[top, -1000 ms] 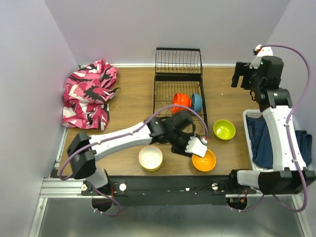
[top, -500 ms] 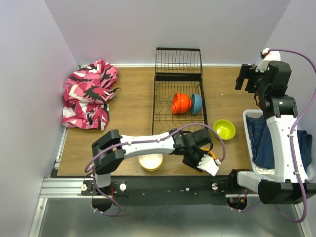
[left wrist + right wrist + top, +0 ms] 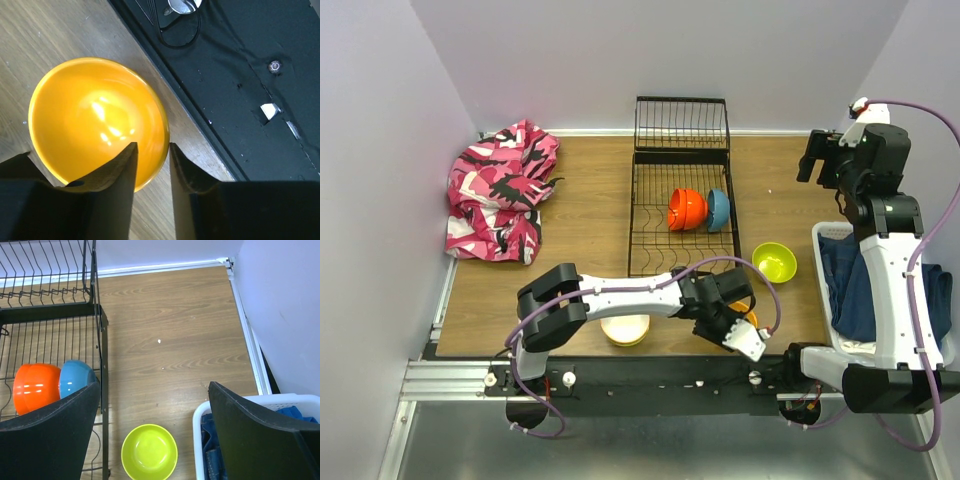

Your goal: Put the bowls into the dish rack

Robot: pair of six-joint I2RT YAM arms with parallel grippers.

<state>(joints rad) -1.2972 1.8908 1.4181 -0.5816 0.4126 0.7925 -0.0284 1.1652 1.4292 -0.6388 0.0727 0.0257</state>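
Orange bowl sits at the table near edge, well apart from the dish rack. Left gripper jaws are slightly apart astride its rim; right gripper is wide open. Shallow pinch: you'd skid the glossy bowl overboard.

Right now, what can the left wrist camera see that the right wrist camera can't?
Only the left wrist view: the orange bowl, its rim between the left gripper fingers, and the black rail. Only the right wrist view: the dish rack holding an orange-red bowl and a blue bowl, the lime green bowl, the white basket and the open right gripper. Both: the wooden table.
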